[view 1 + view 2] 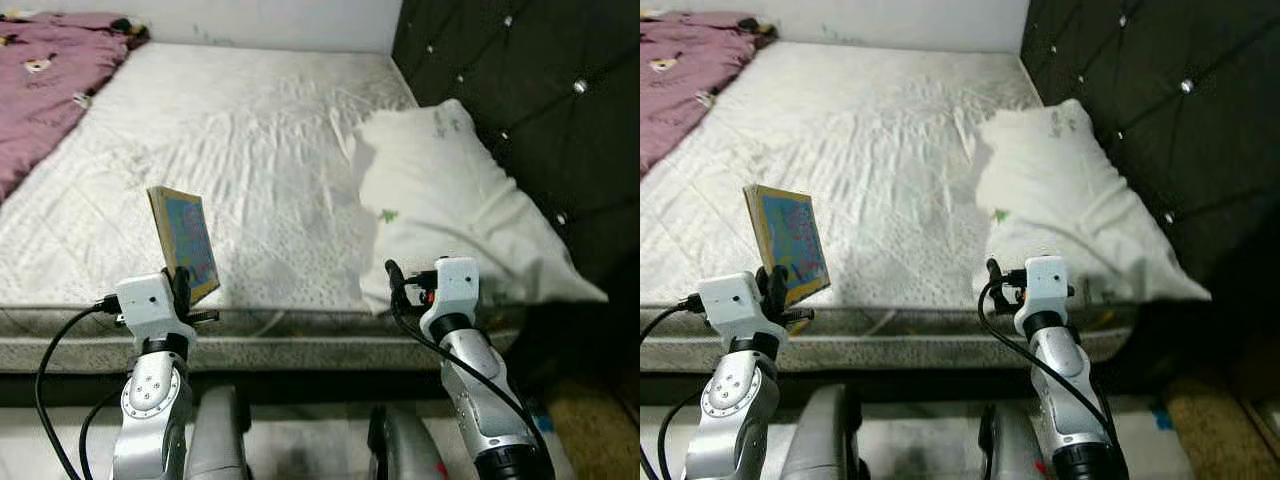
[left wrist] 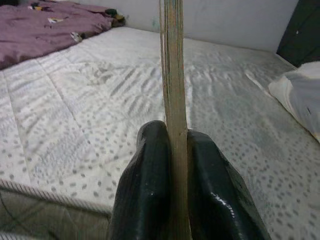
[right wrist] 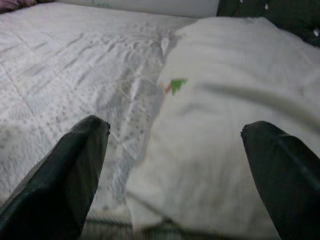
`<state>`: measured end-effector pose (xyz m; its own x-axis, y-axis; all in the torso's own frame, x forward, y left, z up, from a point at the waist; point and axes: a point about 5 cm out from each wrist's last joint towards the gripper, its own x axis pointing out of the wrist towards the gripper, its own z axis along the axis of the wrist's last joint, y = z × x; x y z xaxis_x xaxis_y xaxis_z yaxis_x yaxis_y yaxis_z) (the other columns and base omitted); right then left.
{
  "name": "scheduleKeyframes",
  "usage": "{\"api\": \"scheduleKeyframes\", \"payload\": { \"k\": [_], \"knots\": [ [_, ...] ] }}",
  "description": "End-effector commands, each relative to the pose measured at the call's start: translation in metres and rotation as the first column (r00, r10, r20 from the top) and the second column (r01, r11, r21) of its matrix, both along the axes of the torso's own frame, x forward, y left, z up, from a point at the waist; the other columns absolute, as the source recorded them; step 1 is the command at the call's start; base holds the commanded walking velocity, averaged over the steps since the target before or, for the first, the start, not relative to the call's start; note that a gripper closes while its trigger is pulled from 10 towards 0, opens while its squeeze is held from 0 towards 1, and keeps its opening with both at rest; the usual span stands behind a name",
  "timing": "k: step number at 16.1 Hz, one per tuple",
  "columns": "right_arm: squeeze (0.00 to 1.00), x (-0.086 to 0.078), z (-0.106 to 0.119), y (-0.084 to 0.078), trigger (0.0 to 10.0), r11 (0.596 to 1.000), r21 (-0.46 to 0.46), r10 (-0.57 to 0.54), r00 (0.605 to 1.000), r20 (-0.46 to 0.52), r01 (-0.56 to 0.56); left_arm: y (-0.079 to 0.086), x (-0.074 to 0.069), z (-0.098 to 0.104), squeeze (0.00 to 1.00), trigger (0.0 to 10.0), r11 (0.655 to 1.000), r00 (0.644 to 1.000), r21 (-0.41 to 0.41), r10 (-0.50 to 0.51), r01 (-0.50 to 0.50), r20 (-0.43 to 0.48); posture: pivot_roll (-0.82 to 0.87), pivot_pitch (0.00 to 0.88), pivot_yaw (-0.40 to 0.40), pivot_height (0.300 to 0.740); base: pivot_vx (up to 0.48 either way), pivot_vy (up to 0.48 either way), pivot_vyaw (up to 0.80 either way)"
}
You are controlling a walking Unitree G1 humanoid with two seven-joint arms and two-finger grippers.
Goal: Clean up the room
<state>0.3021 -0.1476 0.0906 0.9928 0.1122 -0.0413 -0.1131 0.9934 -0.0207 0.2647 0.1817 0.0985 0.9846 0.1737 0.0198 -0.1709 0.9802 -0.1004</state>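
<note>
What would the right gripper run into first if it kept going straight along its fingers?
Most likely the white pillow: the right gripper, fingers open, points at its near edge on the mattress. Depth is unclear, so how close it is cannot be told.

bed [image 1: 250, 150] with pale quilted mattress; white pillow [image 1: 450, 200] lying beside the dark headboard [image 1: 530, 90], purple blanket [image 1: 50, 70] at far left corner.

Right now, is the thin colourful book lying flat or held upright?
Upright: the thin colourful book stands on edge, clamped between the left gripper fingers above the white mattress.
</note>
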Motion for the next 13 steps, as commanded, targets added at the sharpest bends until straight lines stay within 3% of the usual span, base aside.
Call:
{"api": "scheduleKeyframes", "payload": {
  "k": [1, 10, 13],
  "knots": [
    [0.00, 0.0007, 0.0055, -0.0033, 10.0, 1.000, -0.007, -0.006, 1.000, 0.016, 0.006, -0.0012, 0.0025, 0.0112, 0.00, 10.0, 1.000, 0.999, -0.002, 0.005, -0.005, 0.051, 0.02, 0.098, -0.044, 0.527, 0.000, 0.000, 0.00],
    [0.00, 0.0006, 0.0050, -0.0031, 10.0, 1.000, -0.006, -0.003, 1.000, 0.014, 0.003, -0.0048, 0.0026, 0.0141, 0.00, 10.0, 0.999, 0.997, -0.031, -0.022, 0.024, 0.077, 0.02, 0.093, -0.045, 0.527, 0.434, 0.000, 0.00],
    [0.00, 0.0005, 0.0050, -0.0037, 10.0, 1.000, -0.002, -0.009, 1.000, 0.014, 0.009, -0.0088, 0.0050, 0.0109, 0.00, 10.0, 0.997, 0.998, -0.068, -0.035, 0.038, 0.055, 0.02, 0.096, -0.043, 0.527, 0.181, 0.000, 0.00]
  ]
}}
